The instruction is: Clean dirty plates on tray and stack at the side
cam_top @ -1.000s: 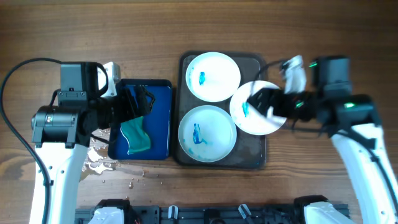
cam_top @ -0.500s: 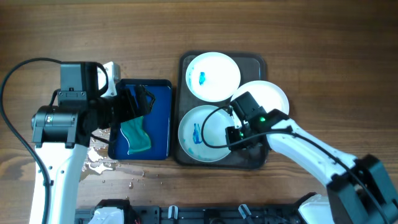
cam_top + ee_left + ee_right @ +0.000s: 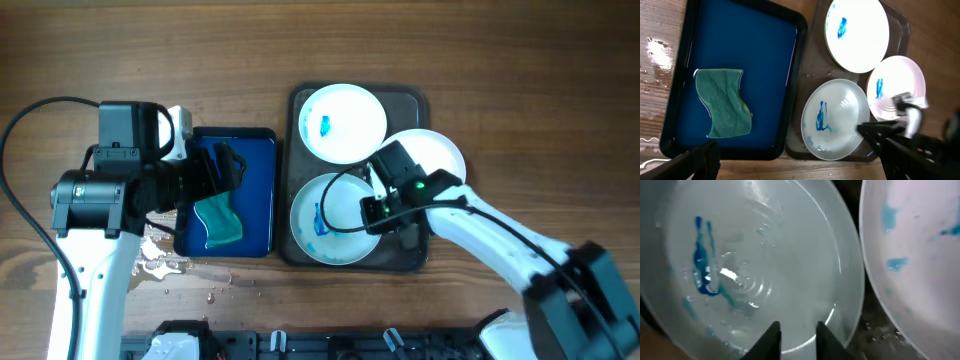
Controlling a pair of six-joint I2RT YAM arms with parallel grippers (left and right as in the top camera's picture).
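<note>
Plate (image 3: pixel 335 228) smeared blue lies on tray (image 3: pixel 410 98) under slightly parted right jaws; left jaws gape.

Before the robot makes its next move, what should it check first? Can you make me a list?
1. Right gripper over the near plate at its rim: ok.
2. Its jaws apart, ready to close: ok.
3. Near plate clean: not ok, it has a blue smear.
4. Sponge picked up by left gripper: not ok, it lies in the blue tray.
5. Rim truly between the fingers: cannot tell.
</note>
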